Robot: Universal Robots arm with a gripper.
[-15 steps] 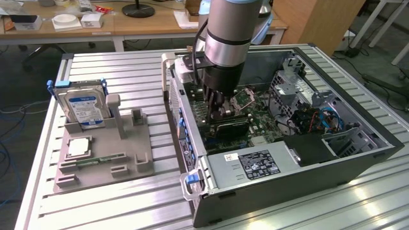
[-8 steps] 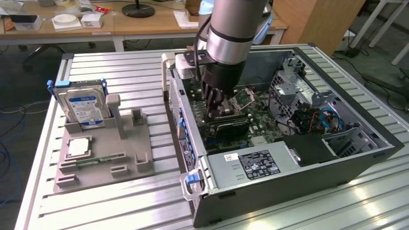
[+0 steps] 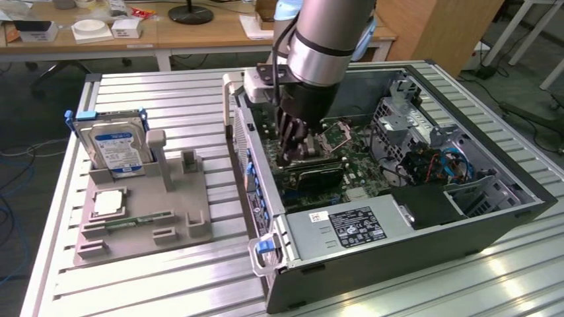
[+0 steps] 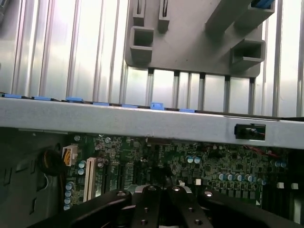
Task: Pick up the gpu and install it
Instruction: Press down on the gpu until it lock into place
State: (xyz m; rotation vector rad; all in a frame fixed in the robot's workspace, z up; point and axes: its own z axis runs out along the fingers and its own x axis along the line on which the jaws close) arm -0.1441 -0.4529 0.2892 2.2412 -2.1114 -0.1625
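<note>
The arm reaches down into the open computer case [image 3: 493,218], which lies on its side on the ribbed metal desk [image 3: 176,284]. The jaws [image 3: 294,153] are fully closed, their black fingers [image 4: 142,209] drawn together over the green motherboard [image 3: 352,168]. Right below the fingertips sits the gpu [image 3: 316,177], a dark flat card standing on edge among the motherboard's slots, at about 6 o'clock from the jaws in the exterior view. The fingertips come down to the card's upper edge; they do not pinch it, and whether they press on it cannot be told.

In the wrist view the fingers hang just above the board, with a white slot connector [image 4: 89,179] and rows of small capacitors beside them, and the grey wall of the case [image 4: 142,124] runs across beyond them.

At 9 o'clock from the case in the exterior view, a grey parts holder [image 3: 145,211] rests on the desk. A hard drive [image 3: 115,148] with a blue-white label stands upright in it at its far end, a square silver processor [image 3: 107,203] lies flat in a recess, and a narrow green memory stick [image 3: 141,220] lies near its front edge. The silver power supply [image 3: 348,228] fills the case's near corner, at 5 o'clock from the jaws.
</note>
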